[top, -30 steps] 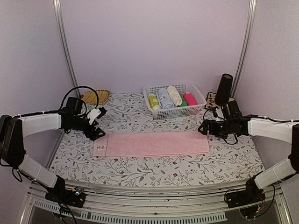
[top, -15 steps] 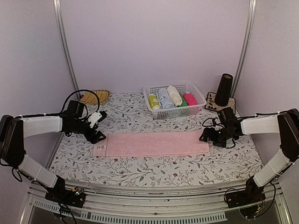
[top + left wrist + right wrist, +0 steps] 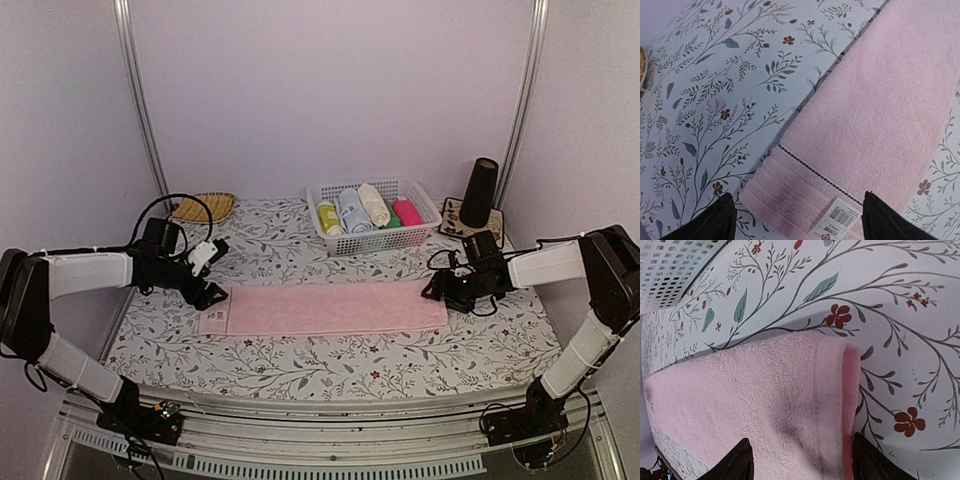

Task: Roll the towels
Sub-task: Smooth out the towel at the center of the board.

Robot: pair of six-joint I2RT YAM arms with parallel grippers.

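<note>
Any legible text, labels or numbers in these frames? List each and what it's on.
Tag at the end of the pink towel: a barcode with small print beside it, too blurred to read in the left wrist view.
Nothing else: no text shows on the white basket or the towel rolls in it.

Pale pink towel (image 3: 330, 307) is lying flat and unrolled, lengthwise across the floral table (image 3: 300, 370). Its banded end is carrying a white label (image 3: 837, 217) and pointing left, and its right hem is bulging up slightly. Cream towel (image 3: 373, 203) is sitting rolled in the white basket (image 3: 370, 240).
</note>
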